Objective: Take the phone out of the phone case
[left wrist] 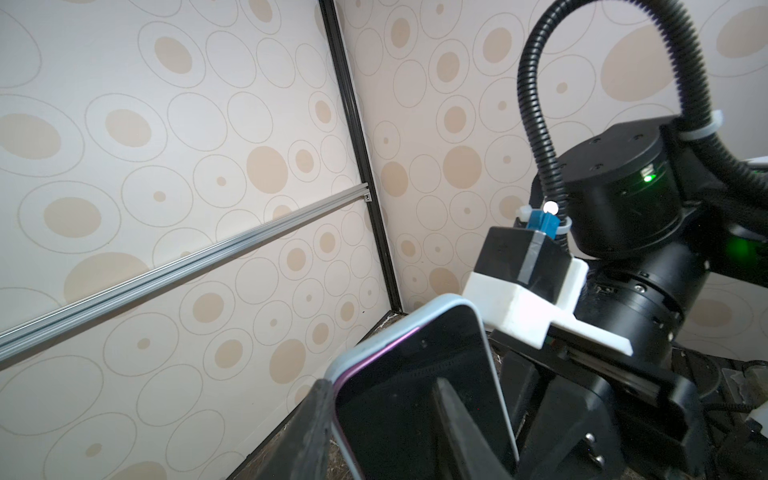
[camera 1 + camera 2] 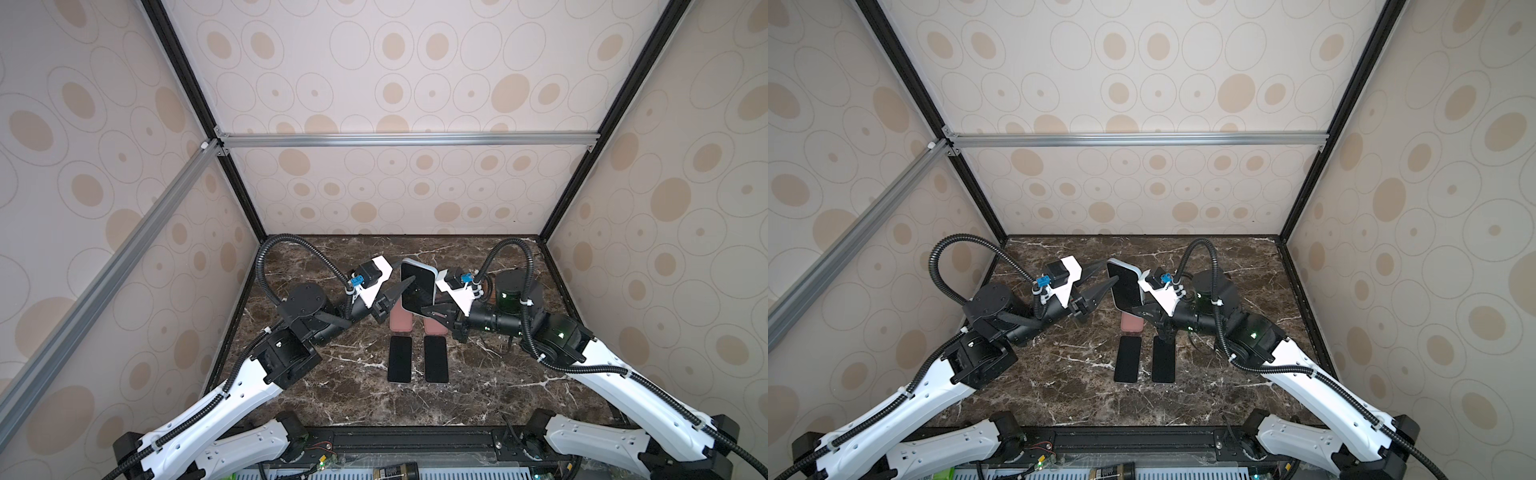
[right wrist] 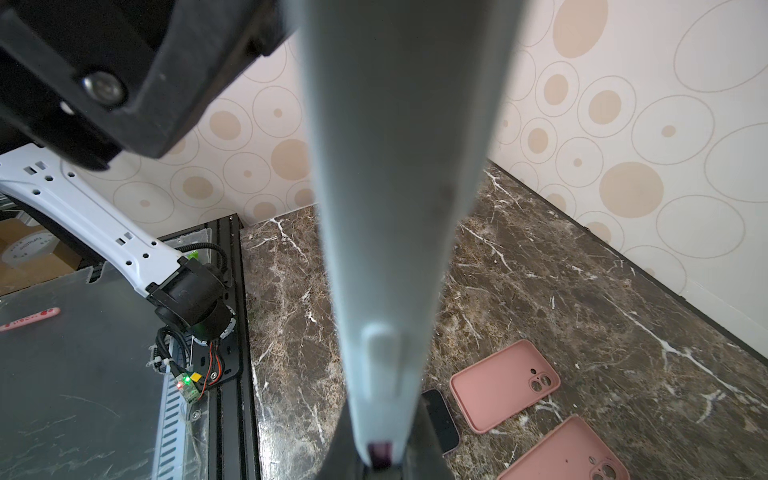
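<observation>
The dark-screened phone (image 2: 417,291) (image 2: 1125,286) (image 1: 395,395) sits in its pale blue soft phone case (image 2: 420,262) (image 2: 1130,265) (image 1: 415,309) (image 3: 395,208). Both are held up off the table over its middle, standing nearly on end with the glass turned toward the left arm.

The right gripper (image 2: 428,309) (image 2: 1138,309) comes in from about 4 o'clock. It is clamped tight on the lower end of the case, whose side runs straight away from its wrist camera.

The left gripper (image 2: 407,270) (image 2: 1112,270) reaches in from 8 o'clock and straddles the phone's upper long edge. One of its black fingers (image 1: 318,424) is against the back of the case and the other lies over the screen. They are not pinching yet. At that corner a thin pink line shows between the case rim and the glass.

Both arms rise from bases at the near edge. Their white forearms slant inward, their elbows are bent, and their wrists are roughly level and point at each other.

At 6 o'clock under the phone, two pink empty cases (image 2: 401,322) (image 3: 503,384) lie side by side on the dark veined marble tabletop (image 2: 332,395) (image 2: 1059,395). Just beyond them, further toward 6 o'clock, two bare black phones (image 2: 400,359) (image 2: 1128,359) lie flat, side by side and parallel.
</observation>
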You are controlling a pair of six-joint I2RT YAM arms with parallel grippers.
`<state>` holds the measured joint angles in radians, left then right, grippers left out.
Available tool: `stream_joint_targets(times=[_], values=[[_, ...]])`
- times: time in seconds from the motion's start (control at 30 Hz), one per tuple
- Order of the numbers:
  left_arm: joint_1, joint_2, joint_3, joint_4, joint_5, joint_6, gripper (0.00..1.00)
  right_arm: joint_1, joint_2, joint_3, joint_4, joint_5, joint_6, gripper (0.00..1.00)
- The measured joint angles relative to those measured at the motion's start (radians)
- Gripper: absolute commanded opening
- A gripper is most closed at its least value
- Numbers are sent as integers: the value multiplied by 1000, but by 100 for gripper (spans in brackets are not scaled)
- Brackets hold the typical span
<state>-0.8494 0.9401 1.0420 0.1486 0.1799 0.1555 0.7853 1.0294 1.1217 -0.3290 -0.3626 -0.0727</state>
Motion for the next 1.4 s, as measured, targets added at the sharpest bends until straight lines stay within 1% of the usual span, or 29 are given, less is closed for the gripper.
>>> stream_joint_targets(times=[0.63, 0.83, 1.4], values=[[0, 10, 0, 1, 1, -17, 35, 0, 0, 2, -10, -8, -8, 0], [1, 31, 17, -17, 5, -32, 34, 0, -2, 2, -15, 5, -40, 0], [12, 45, 26, -56, 45, -35, 34, -6, -2, 8, -53, 1, -131, 0]])
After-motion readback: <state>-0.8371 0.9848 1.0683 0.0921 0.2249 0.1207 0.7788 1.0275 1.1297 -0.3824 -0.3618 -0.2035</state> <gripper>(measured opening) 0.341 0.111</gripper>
